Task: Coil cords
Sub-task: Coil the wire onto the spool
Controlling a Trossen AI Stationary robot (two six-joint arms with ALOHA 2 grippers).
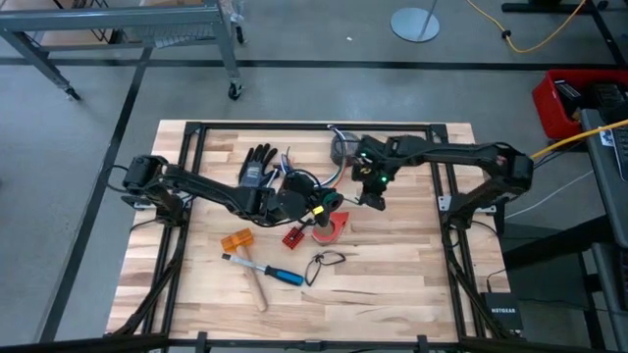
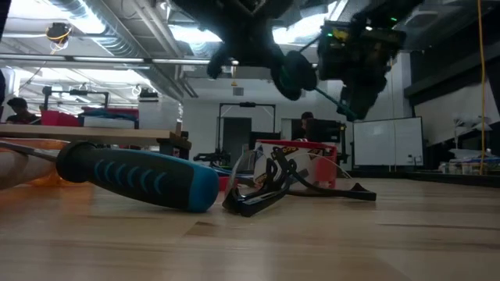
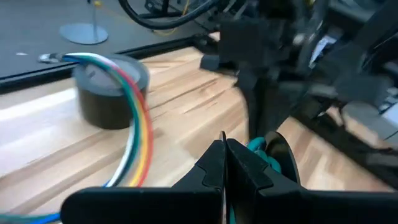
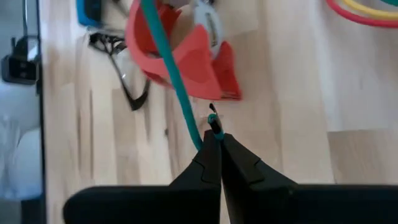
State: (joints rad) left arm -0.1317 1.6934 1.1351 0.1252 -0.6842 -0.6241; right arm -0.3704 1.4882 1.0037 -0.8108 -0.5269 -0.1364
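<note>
The cords are a teal wire hanging between my two grippers above the table's middle, and behind them a bundle of thin coloured wires. In the left wrist view its white, green, red and yellow wires (image 3: 138, 124) arch up past a grey tape roll (image 3: 112, 90). My left gripper (image 1: 316, 204) is shut, with a teal wire (image 3: 260, 149) showing right beside its fingertips (image 3: 214, 163). My right gripper (image 1: 371, 198) is shut on a teal wire (image 4: 177, 74) just above a red tape dispenser (image 4: 186, 56). My left gripper is shut at the cords, held above the table; its own fingers hide the place of contact, and only the teal wire (image 3: 261, 147) shows next to them. My right gripper pinches the teal wire near its free end (image 4: 213, 124) between its two fingertips, pointing down from above. The wire runs on from the fingers across the red dispenser, lifted clear of the table.
A black glove (image 1: 257, 167) lies left of the grippers and the grey tape roll (image 1: 343, 147) lies behind them. Nearer the front lie a small red part (image 1: 292, 235), an orange piece (image 1: 236, 240), a blue-handled screwdriver (image 1: 280, 275) and black glasses (image 1: 324, 262).
</note>
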